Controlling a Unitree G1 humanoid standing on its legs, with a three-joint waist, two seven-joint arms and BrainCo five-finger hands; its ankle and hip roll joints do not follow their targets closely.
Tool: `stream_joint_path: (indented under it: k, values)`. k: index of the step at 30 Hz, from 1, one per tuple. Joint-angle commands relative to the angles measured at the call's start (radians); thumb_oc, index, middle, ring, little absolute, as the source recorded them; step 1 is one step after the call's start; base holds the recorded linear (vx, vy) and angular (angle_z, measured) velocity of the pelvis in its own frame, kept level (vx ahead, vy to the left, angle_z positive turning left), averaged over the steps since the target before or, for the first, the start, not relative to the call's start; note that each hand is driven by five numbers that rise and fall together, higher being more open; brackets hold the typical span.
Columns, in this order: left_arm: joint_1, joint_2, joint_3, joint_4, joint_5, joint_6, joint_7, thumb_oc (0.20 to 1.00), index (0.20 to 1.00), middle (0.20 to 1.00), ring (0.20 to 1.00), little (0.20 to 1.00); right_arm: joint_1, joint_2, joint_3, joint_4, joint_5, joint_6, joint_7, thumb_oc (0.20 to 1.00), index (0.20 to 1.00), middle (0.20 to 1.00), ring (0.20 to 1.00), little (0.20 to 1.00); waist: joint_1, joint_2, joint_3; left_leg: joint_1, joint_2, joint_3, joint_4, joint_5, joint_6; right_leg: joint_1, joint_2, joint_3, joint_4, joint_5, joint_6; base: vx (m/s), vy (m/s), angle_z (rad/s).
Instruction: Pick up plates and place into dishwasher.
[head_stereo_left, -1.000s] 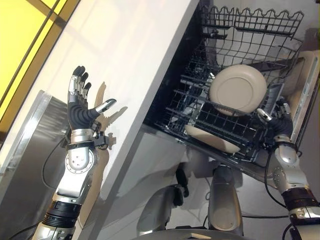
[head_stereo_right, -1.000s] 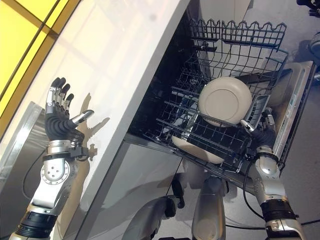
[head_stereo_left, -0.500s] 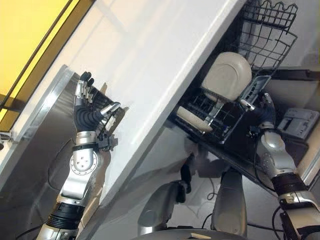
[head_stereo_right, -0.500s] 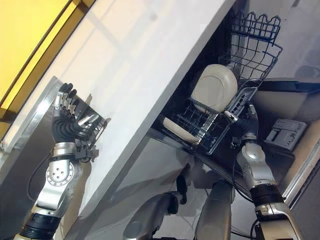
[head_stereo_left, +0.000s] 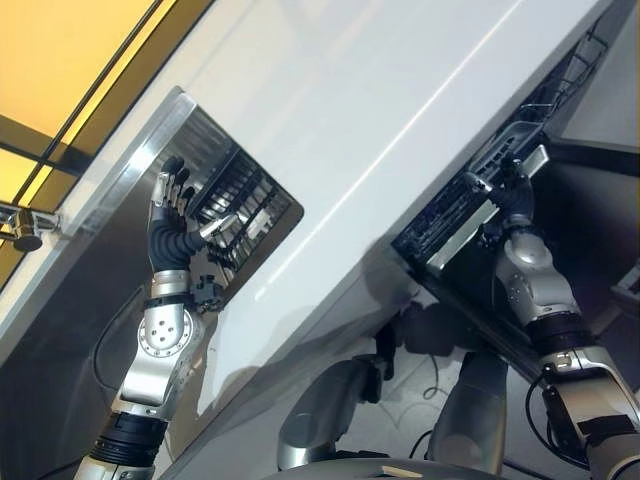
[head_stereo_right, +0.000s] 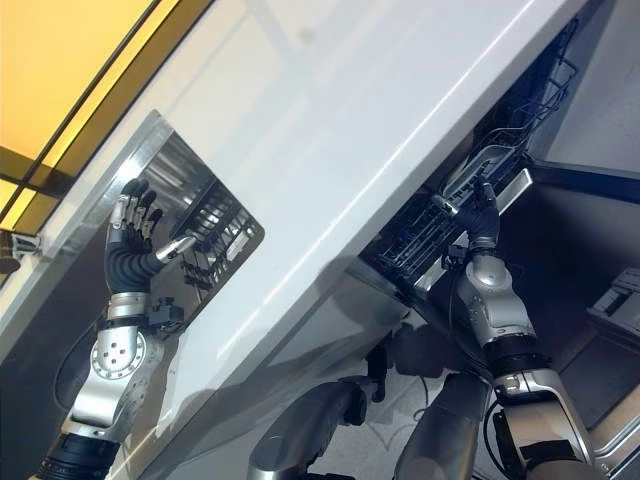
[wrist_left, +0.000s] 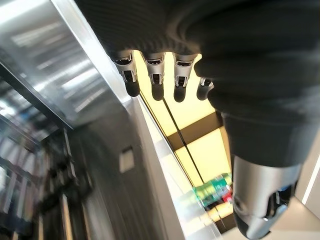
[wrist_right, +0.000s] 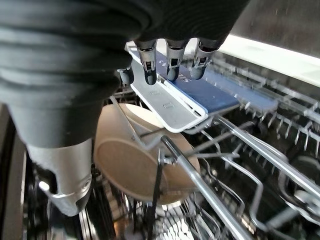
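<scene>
Raised upright at about 9 o'clock in the left eye view, the left hand (head_stereo_left: 172, 222) is seen with its fingers straight and slightly spread and its thumb held out to the side; nothing is held in it. Its forearm is angled up from the 7 o'clock corner, and the palm is turned toward a steel sink (head_stereo_left: 120, 180) set into the white worktop (head_stereo_left: 380, 120). A dark ribbed rack (head_stereo_left: 240, 205) is seen inside the sink, just beside the hand's fingers.

At about 3 o'clock in the same view the right hand (head_stereo_left: 508, 190) is reached up on a bent arm to the front edge of the dishwasher rack (head_stereo_left: 455, 215), which sits mostly under the worktop's edge. In the right wrist view the fingertips (wrist_right: 150, 75) are seen straight and laid against a pale flat panel (wrist_right: 170, 100) on the rack's front rim, with the thumb apart below; nothing is gripped.

A beige plate (wrist_right: 135, 165) is seen in the right wrist view standing tilted among the rack's wires (wrist_right: 240, 160), just beyond the panel and apart from the fingers. A second pale plate edge is seen behind it, largely hidden.
</scene>
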Motion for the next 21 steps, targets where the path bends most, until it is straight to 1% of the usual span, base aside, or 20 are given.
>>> stream_joint_path:
  k: [1, 6, 9, 13, 17, 19, 21]
  values:
    - [-0.011, 0.054, 0.059, -0.068, -0.043, -0.085, -0.02, 1.0, 1.0, 1.0, 1.0, 1.0, -0.25, 0.099, 0.149, -0.018, 0.028, -0.039, 0.089, 1.0, 1.0, 1.0, 1.0, 1.0, 0.083, 0.061, 0.025, -0.06, -0.011, 0.005, 0.207, -0.119, -0.043, 0.115, -0.093, -0.01, -0.241, 0.188, -0.019, 0.01, 0.036, 0.08]
    - [0.002, 0.067, 0.058, -0.068, -0.063, -0.111, -0.049, 1.0, 1.0, 1.0, 1.0, 1.0, -0.31, 0.104, 0.18, 0.015, 0.067, -0.055, 0.15, 1.0, 1.0, 1.0, 1.0, 1.0, 0.108, 0.067, 0.014, -0.054, -0.018, 0.003, 0.201, -0.12, -0.045, 0.139, -0.123, -0.036, -0.272, 0.216, -0.011, 0.0, 0.012, 0.07]
    - [0.006, 0.078, 0.063, -0.064, -0.078, -0.122, -0.064, 1.0, 1.0, 1.0, 1.0, 1.0, -0.326, 0.101, 0.188, 0.014, 0.067, -0.059, 0.163, 1.0, 1.0, 1.0, 1.0, 1.0, 0.112, 0.067, 0.01, -0.052, -0.019, 0.006, 0.2, -0.122, -0.045, 0.149, -0.135, -0.046, -0.286, 0.227, -0.006, 0.0, 0.0, 0.0]
    - [0.011, 0.09, 0.07, -0.058, -0.096, -0.137, -0.082, 1.0, 1.0, 1.0, 1.0, 1.0, -0.326, 0.094, 0.19, 0.019, 0.046, -0.07, 0.115, 1.0, 1.0, 1.0, 1.0, 1.0, 0.111, 0.064, 0.003, -0.047, -0.016, 0.015, 0.195, -0.124, -0.044, 0.162, -0.141, -0.054, -0.299, 0.237, -0.003, -0.01, -0.01, 0.0]
    - [0.009, 0.1, 0.079, -0.067, -0.102, -0.14, -0.092, 1.0, 1.0, 1.0, 1.0, 1.0, -0.307, 0.073, 0.168, 0.017, 0.021, -0.077, 0.074, 1.0, 1.0, 1.0, 1.0, 1.0, 0.102, 0.056, 0.005, -0.043, -0.01, 0.02, 0.198, -0.128, -0.041, 0.168, -0.138, -0.056, -0.302, 0.241, -0.005, -0.05, -0.084, -0.01]
    - [0.001, 0.105, 0.081, -0.071, -0.099, -0.133, -0.091, 1.0, 1.0, 1.0, 1.0, 1.0, -0.293, 0.063, 0.155, 0.01, 0.001, -0.081, 0.052, 1.0, 1.0, 1.0, 1.0, 1.0, 0.093, 0.049, 0.006, -0.043, -0.004, 0.025, 0.201, -0.13, -0.041, 0.168, -0.134, -0.055, -0.302, 0.24, -0.005, -0.06, -0.11, 0.01]
    - [-0.013, 0.112, 0.083, -0.073, -0.096, -0.127, -0.081, 1.0, 1.0, 1.0, 1.0, 1.0, -0.273, 0.046, 0.142, -0.01, -0.059, -0.068, 0.029, 1.0, 1.0, 1.0, 1.0, 1.0, 0.077, 0.041, 0.009, -0.042, 0.005, 0.03, 0.2, -0.129, -0.039, 0.163, -0.123, -0.048, -0.298, 0.238, -0.006, -0.08, -0.13, 0.02]
